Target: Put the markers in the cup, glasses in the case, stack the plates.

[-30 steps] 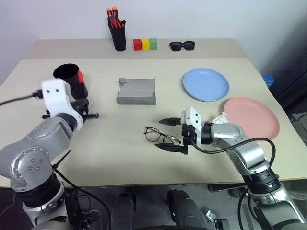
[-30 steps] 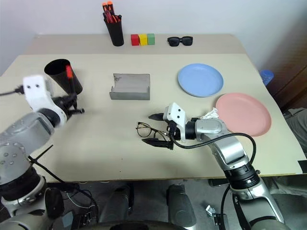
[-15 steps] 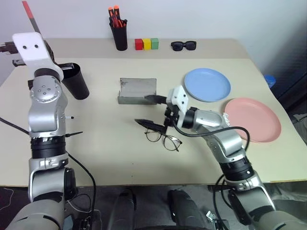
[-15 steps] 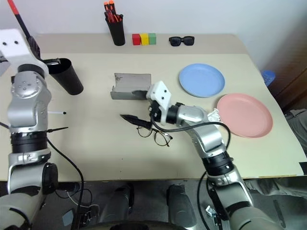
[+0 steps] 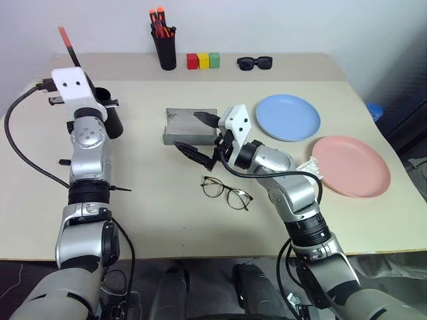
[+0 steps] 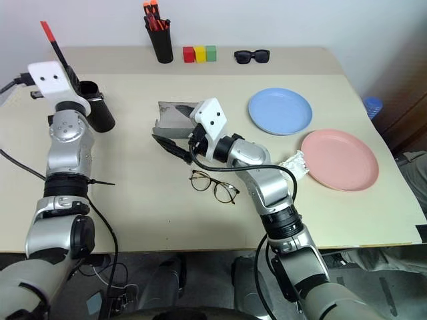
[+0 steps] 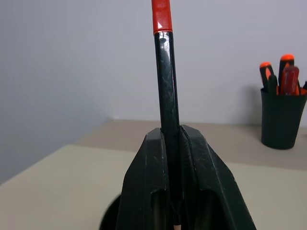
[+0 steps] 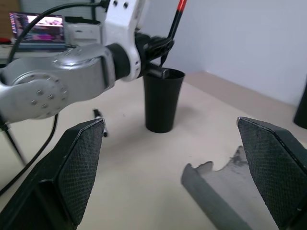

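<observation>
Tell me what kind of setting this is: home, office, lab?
Probably a robotics lab or office test bench: a plain beige table against a bare wall, staged props such as three coloured blocks, and a laptop on a desk beside it.

Left gripper [image 7: 172, 143] lifted off the table, now up over the black cup [image 5: 107, 117], red-capped marker [image 5: 69, 45] clamped and pointing up. Right gripper [image 5: 199, 137] raised off the glasses [image 5: 227, 192], swung toward the grey case [image 5: 189, 127], jaws wide and empty. Glasses still in place on the table [image 5: 153, 207].
</observation>
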Tool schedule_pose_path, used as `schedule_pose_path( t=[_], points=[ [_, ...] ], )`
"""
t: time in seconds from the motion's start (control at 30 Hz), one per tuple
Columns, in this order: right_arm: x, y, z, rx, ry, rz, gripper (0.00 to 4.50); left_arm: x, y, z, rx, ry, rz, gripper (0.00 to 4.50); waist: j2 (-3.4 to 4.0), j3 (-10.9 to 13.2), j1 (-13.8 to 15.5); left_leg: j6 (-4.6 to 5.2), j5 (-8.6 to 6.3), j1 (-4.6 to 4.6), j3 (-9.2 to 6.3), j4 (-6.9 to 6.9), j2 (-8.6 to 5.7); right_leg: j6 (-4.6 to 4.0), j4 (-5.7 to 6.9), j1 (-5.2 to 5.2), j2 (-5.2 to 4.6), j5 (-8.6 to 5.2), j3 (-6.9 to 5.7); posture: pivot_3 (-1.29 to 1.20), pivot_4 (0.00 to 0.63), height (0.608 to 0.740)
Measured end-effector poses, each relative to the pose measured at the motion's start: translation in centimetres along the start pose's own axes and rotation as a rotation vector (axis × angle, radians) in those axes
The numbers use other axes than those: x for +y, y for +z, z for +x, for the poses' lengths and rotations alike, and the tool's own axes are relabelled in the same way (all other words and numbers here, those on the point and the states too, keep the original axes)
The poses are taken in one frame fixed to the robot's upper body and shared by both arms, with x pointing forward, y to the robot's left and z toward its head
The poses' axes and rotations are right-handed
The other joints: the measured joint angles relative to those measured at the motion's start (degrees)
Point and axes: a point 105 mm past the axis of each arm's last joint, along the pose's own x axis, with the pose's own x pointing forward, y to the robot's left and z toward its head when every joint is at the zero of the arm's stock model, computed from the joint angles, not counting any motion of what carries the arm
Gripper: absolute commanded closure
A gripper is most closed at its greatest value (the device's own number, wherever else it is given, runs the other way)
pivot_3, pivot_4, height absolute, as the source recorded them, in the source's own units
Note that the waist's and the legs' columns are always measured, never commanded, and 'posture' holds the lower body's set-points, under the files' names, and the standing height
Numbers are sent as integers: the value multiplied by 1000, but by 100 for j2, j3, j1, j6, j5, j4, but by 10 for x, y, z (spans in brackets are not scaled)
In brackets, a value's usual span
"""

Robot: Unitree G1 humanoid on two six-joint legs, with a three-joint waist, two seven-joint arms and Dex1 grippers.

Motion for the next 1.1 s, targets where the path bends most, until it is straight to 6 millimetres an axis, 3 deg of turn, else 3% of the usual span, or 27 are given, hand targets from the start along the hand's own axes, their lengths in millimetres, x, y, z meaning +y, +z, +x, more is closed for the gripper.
schedule_pose_path(
  t=[0.37,0.47,0.63,1.0,1.1],
  points=[
    [-16,2,2,-23,-88,20,0,1,-11,-5,26,8,4,4489,0,0,-8,0,0,0,0,-2,0,1,0,0,0,0,0,0,150,740],
    [-16,2,2,-23,-88,20,0,1,-12,-6,30,20,-6,3334,0,0,-8,0,0,0,0,-2,0,1,0,0,0,0,0,0,150,740],
    [-15,2,2,-29,-87,20,0,2,-13,-6,30,31,-5,812,0,0,-11,0,0,0,0,-2,0,1,0,0,0,0,0,0,150,740],
    [-14,3,3,-31,-84,22,0,8,-14,-6,39,86,-12,812,0,0,-12,0,0,0,-1,-2,0,1,0,0,0,0,0,0,150,740],
    [-14,3,3,-32,-82,23,0,19,-3,-6,25,155,-36,812,0,0,-13,0,0,0,-1,-3,0,1,0,-1,0,0,0,0,150,740]
  ],
)
